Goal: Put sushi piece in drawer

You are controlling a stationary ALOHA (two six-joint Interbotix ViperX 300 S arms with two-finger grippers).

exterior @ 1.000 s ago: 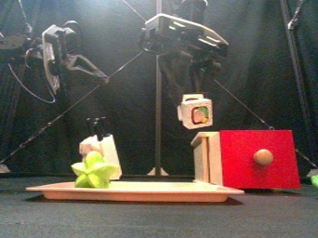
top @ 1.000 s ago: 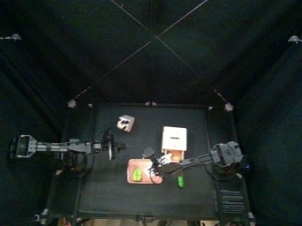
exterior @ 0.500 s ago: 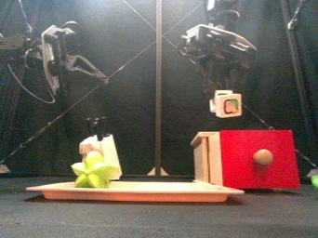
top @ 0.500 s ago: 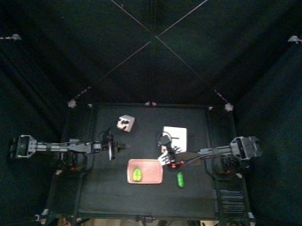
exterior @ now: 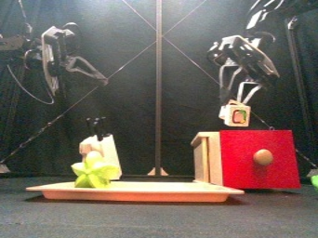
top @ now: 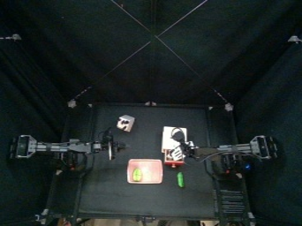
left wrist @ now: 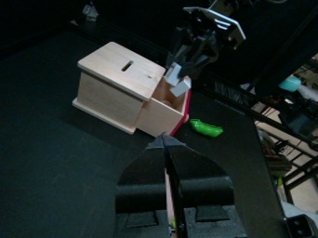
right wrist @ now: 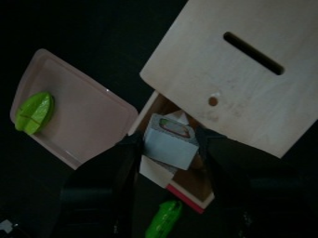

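The sushi piece (exterior: pixel 236 115), a small white block with red and green on its face, hangs just above the drawer (exterior: pixel 206 158). My right gripper (exterior: pixel 237 109) is shut on it from above. The drawer is a cream cabinet (top: pixel 175 135) with its red compartment (exterior: pixel 261 160) pulled out. In the right wrist view the sushi piece (right wrist: pixel 172 141) sits between my jaws, over the open compartment beside the cabinet (right wrist: pixel 236 74). My left gripper (left wrist: pixel 165 165) is shut, holds nothing and rests at the table's left (top: pixel 111 146).
A pink tray (top: pixel 150 164) lies in front of the drawer with a green toy (exterior: pixel 91 172) on it. A second green piece (top: pixel 181 180) lies on the table to the tray's right. A white block (top: pixel 126 121) stands at the back left.
My right gripper has carried the sushi piece from above the tray to the right and slightly up, over the drawer's open compartment. The left arm has not moved.
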